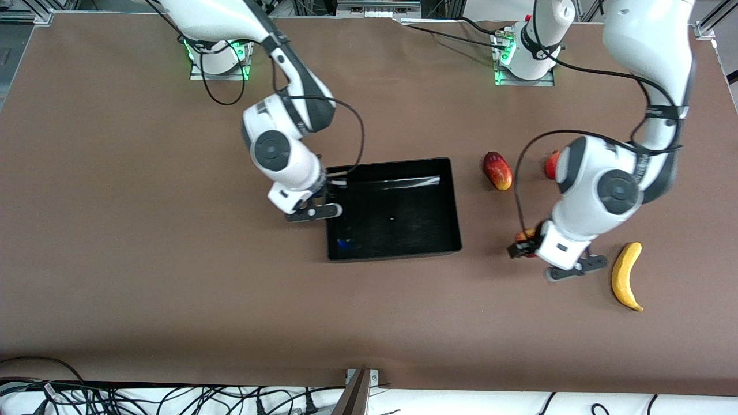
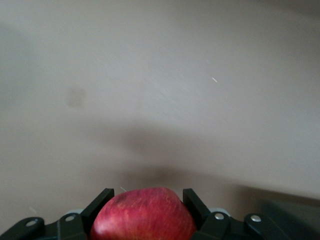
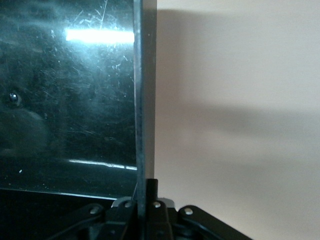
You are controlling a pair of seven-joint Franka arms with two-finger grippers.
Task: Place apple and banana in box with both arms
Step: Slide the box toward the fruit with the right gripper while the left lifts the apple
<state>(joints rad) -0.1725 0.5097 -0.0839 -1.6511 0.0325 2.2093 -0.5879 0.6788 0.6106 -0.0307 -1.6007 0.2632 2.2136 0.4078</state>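
Two grippers are clamped: the left gripper (image 2: 144,200) grips the apple (image 2: 143,216) well above the table (image 1: 144,276), near the banana (image 1: 626,275); the right gripper (image 3: 145,192) pinches the box (image 1: 451,202) wall at its right-arm end.

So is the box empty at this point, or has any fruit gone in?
Empty. The box shows only its glossy black floor; the apple sits between the left pincer fingers over the table, and the banana lies on the table.
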